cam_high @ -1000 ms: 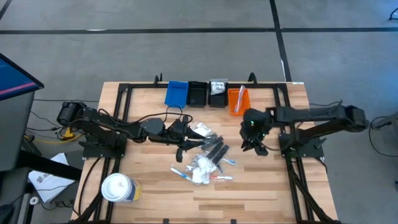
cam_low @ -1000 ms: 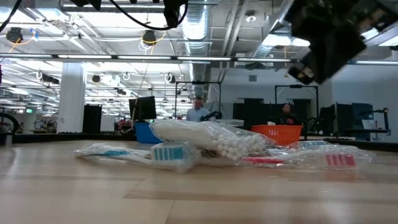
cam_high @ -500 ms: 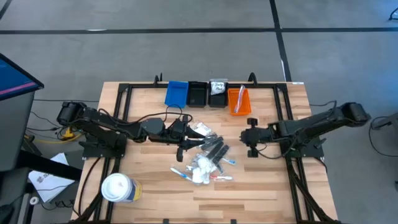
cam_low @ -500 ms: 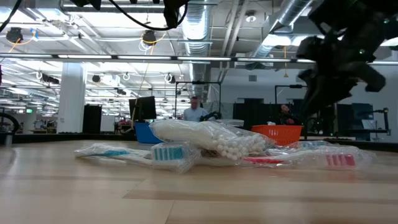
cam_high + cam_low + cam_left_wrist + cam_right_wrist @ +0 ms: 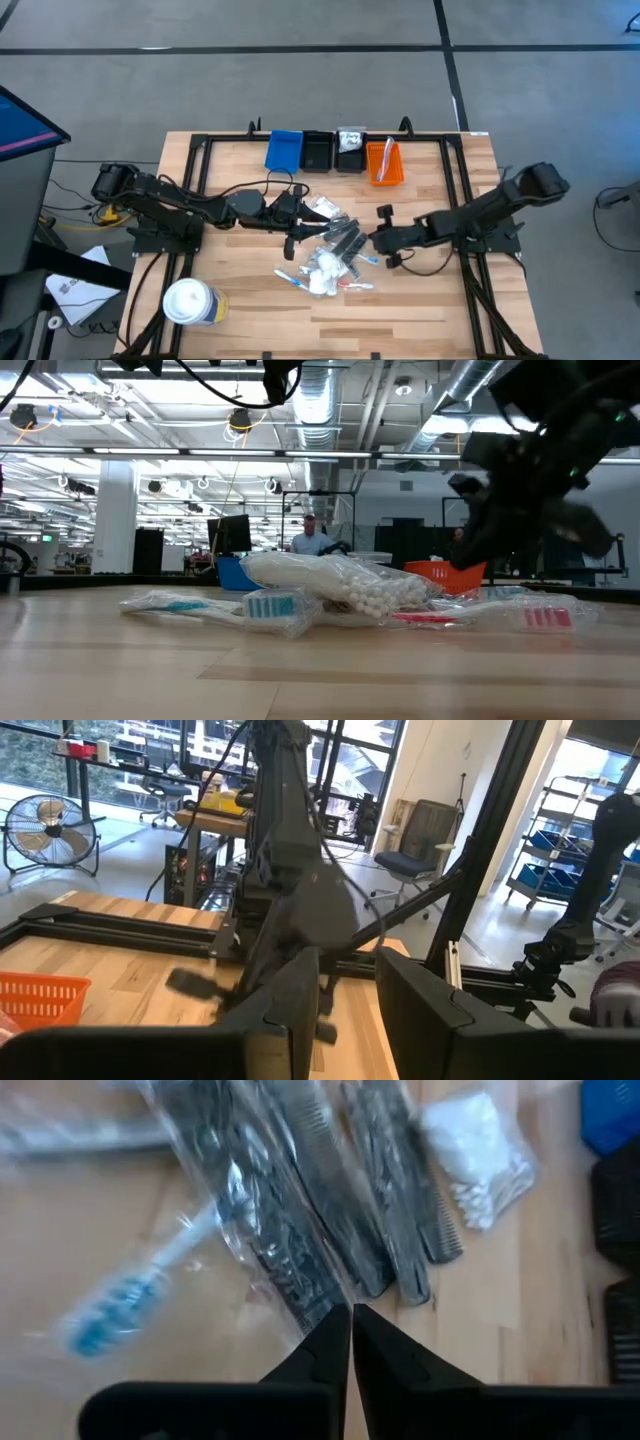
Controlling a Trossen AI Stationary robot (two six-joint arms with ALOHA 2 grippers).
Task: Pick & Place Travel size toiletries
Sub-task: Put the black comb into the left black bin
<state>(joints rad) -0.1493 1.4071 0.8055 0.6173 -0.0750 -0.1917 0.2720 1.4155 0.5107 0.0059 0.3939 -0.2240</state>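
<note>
Right gripper (image 5: 350, 1318) had its fingers pinched together, empty, tips just at the edge of the bagged black combs (image 5: 330, 1210), beside a blue-bristled toothbrush (image 5: 130, 1285). Toiletries pile (image 5: 330, 255) sat mid-table, near the bins (image 5: 335, 152). Left gripper (image 5: 292, 240) hovered at the pile's left side, fingers narrowly apart.

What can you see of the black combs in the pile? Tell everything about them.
The black combs are thin, flat plastic strips with fine teeth along one edge, each in a clear wrapper. Several lie side by side, flat on the wooden table, in the toiletries pile beside a bag of cotton swabs and a blue-bristled toothbrush. The right hand, shut, points at their ends.
</note>
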